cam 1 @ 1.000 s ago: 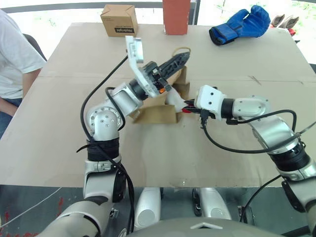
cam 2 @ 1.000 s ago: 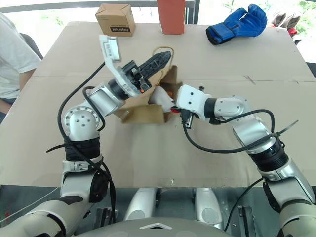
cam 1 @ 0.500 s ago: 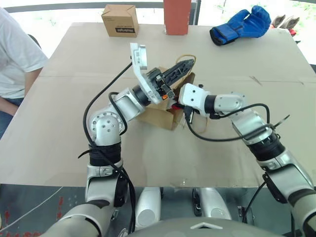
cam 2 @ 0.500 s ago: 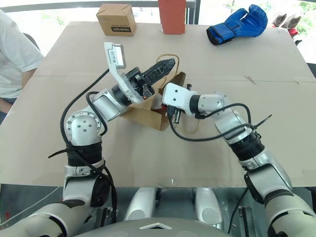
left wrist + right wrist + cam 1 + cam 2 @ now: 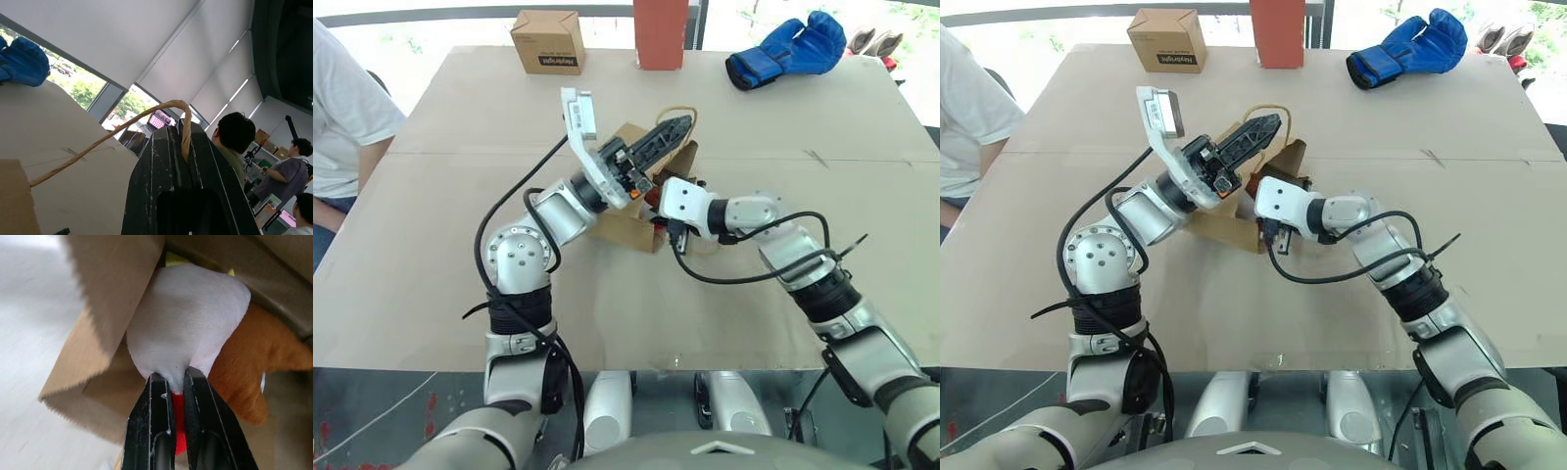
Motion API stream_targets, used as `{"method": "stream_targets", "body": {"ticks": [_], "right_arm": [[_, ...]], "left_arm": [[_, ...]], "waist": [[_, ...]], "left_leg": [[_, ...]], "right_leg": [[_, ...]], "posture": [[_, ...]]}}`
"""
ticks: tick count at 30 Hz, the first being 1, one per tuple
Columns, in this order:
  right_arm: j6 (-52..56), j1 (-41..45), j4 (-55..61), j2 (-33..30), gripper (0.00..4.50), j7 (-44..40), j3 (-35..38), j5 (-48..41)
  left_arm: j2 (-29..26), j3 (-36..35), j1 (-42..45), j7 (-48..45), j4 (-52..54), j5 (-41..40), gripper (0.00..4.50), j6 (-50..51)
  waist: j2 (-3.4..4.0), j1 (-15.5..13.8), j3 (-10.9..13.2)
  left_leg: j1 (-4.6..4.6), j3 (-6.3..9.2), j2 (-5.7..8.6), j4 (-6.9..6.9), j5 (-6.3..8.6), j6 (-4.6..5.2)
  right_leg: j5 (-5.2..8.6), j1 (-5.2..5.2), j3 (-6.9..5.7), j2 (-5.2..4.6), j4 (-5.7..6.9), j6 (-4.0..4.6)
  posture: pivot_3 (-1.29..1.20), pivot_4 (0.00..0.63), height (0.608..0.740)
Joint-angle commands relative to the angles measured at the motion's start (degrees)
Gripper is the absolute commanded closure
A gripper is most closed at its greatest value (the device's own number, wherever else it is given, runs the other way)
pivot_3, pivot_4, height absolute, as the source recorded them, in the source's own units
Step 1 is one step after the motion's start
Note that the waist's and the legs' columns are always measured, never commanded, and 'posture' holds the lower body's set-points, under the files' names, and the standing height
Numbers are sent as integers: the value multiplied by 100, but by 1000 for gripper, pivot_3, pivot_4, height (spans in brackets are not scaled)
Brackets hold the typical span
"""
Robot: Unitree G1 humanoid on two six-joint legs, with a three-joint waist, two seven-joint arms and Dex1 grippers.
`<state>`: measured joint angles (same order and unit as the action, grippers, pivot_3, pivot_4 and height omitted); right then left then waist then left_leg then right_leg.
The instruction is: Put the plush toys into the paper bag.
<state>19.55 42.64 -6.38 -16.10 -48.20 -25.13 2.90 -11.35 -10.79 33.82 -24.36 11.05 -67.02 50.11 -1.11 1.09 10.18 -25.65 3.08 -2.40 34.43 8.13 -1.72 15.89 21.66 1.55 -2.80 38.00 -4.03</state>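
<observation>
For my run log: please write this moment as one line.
left gripper: shut on bag handle | right gripper: shut on white plush toy, at paper bag mouth | orange-brown plush toy: inside

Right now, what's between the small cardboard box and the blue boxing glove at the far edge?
A red upright block stands between the cardboard box and the boxing glove, seen in both eye views.

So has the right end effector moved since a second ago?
Yes. The right end effector, shut on the white plush toy, has gone leftward into the paper bag mouth.
</observation>
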Motion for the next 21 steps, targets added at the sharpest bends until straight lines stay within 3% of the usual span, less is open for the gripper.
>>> {"method": "stream_targets", "body": {"ticks": [1,6,7,9,17,21], "right_arm": [[-481,-10,-373,245,3600,-75,177,-257],[-1090,-136,-734,190,1487,-61,103,13],[-1205,-214,-617,136,835,-35,114,56],[-1090,-506,-78,-43,50,-68,234,-17],[494,-1788,2620,-1089,50,-141,1201,-735],[2075,-2398,3669,-1347,50,206,2250,-1373]], "left_arm": [[129,-94,-132,316,401,-634,4500,159],[47,-73,-315,457,620,-841,4500,178],[17,-72,-370,421,675,-702,4500,58],[-117,-29,-488,114,744,-79,4500,-419],[-459,-172,-495,-351,364,203,4500,-702],[-459,-283,-371,-403,181,31,4500,-648]], "waist": [[0,-14,0],[0,-39,0],[0,-30,0],[0,-35,0],[1,-31,0],[-1,-66,0]], "left_leg": [[0,1,0,-1,0,0],[-5,3,3,1,0,0],[-5,2,3,2,0,0],[-2,3,3,1,-1,-1],[-3,5,3,-1,-1,-2],[-4,8,2,-2,-1,-2]], "right_leg": [[0,0,0,0,-1,0],[0,0,-4,-3,-3,0],[0,0,-4,-3,-2,0],[0,-1,-4,-2,-1,0],[0,-1,-6,-2,-3,1],[1,-2,-8,-2,-5,1]], "posture": [[0,150,740],[0,150,740],[0,150,740],[0,150,740],[0,150,740],[0,150,740]]}}
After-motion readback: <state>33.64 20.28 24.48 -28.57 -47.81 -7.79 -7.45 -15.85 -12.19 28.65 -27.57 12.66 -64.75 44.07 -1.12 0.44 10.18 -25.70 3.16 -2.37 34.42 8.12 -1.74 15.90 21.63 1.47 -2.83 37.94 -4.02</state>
